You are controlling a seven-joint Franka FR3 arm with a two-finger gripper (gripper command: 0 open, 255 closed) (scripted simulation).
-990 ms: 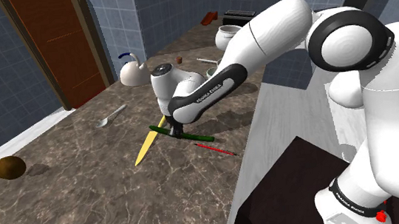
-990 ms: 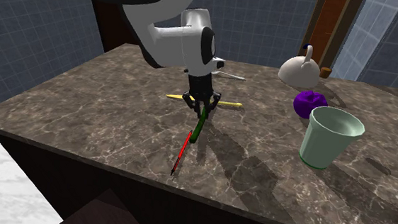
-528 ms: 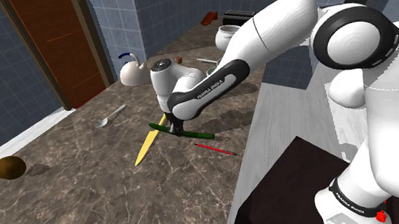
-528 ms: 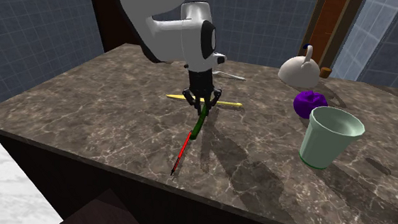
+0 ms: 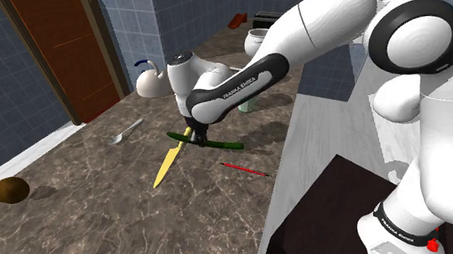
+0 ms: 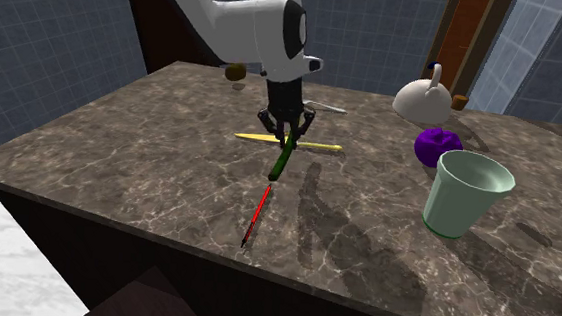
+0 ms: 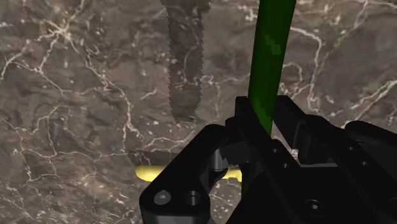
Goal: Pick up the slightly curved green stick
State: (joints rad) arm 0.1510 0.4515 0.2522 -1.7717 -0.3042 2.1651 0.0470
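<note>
Green stick clamped between gripper fingers, hanging clear of the marble countertop, just over a yellow stick; thin red stick nearby.

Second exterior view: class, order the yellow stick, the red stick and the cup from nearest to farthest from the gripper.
1. Yellow stick, just beneath the gripper.
2. Red stick, nearer the camera.
3. Cup, far off at the view's right.

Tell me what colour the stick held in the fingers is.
Dark green with lighter green patches; the stick shows best in the wrist view.
</note>
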